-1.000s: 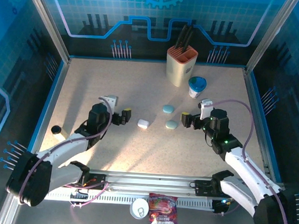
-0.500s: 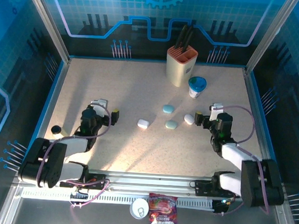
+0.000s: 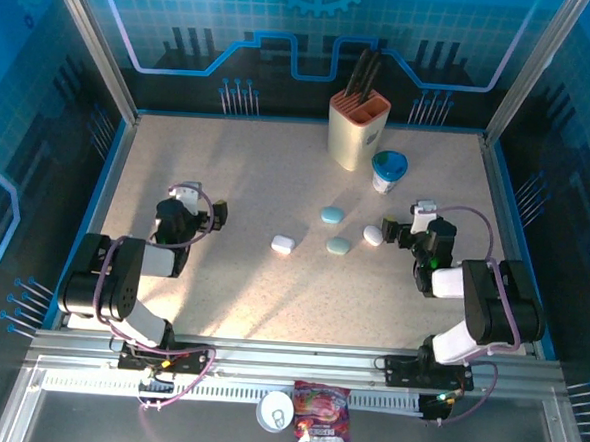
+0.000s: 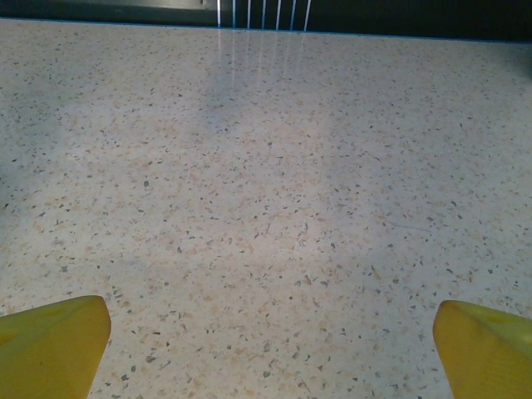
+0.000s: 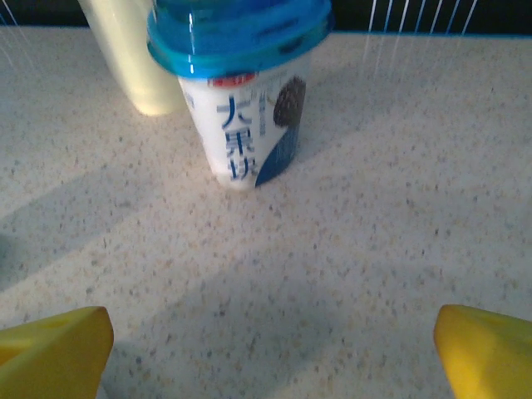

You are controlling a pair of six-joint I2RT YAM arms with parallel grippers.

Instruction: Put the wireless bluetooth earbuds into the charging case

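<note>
Four closed pebble-shaped charging cases lie mid-table: a white case [image 3: 282,244], a pale blue case [image 3: 331,215], a blue-green case [image 3: 339,246] and a second white case [image 3: 373,235]. The earbuds are out of view. My left gripper [image 3: 193,211] sits low at the left, well apart from the cases. It is open, and bare tabletop lies between its yellow fingertips [image 4: 51,345]. My right gripper [image 3: 413,228] rests just right of the second white case. It is open with nothing between its fingertips [image 5: 486,353].
A beige knife block [image 3: 358,130] and a blue-lidded yogurt cup [image 3: 388,172] stand at the back; the cup [image 5: 245,100] looms ahead of my right gripper. A small black object [image 3: 110,256] lies near the left edge. A candy bag [image 3: 322,435] lies below the rail.
Both arms have folded back toward their bases. The left gripper moved left, away from the cases. The right gripper drew back, uncovering the second white case. Both stayed open.
</note>
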